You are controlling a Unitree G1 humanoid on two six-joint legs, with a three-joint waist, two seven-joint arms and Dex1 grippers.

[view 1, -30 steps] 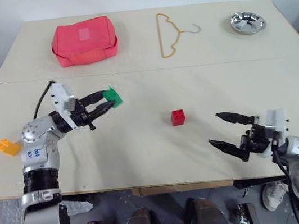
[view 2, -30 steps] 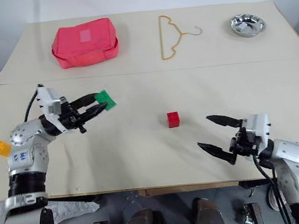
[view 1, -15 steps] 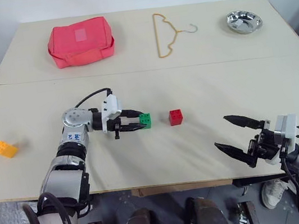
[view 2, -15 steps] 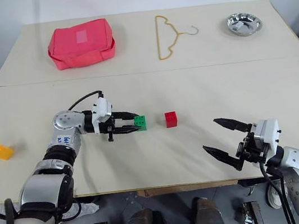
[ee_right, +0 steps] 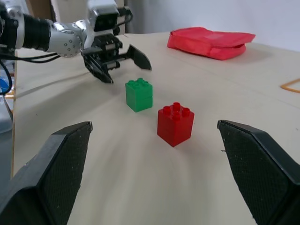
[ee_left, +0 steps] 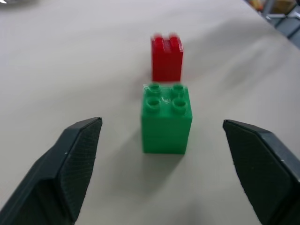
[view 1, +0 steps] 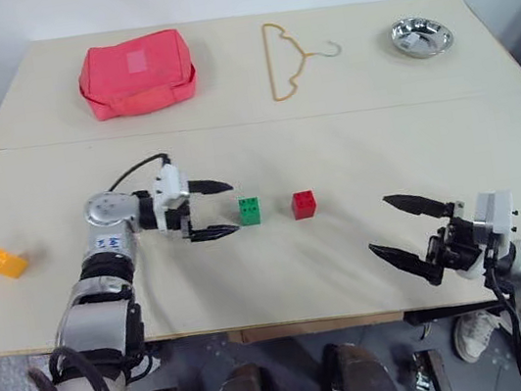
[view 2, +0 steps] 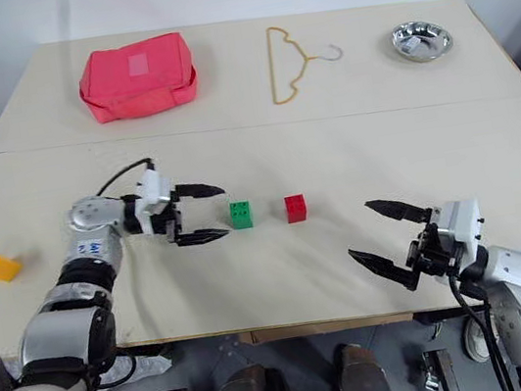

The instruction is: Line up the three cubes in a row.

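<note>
green cube (view 1: 250, 210) set beside red cube (view 1: 304, 204), L end effector (view 1: 222, 207) released

Three small studded plastic cubes are sitting on the pale table. The green cube (view 1: 250, 210) is standing upright near the middle, studs facing up, free of any grip. The red cube (view 1: 304, 204) is standing upright just beside it toward the robot's right, with a narrow gap showing between them, so the two are forming a short row. The orange-yellow cube (view 1: 5, 263) is lying well apart, near the table's left edge, turned at an angle to the other two.
</note>
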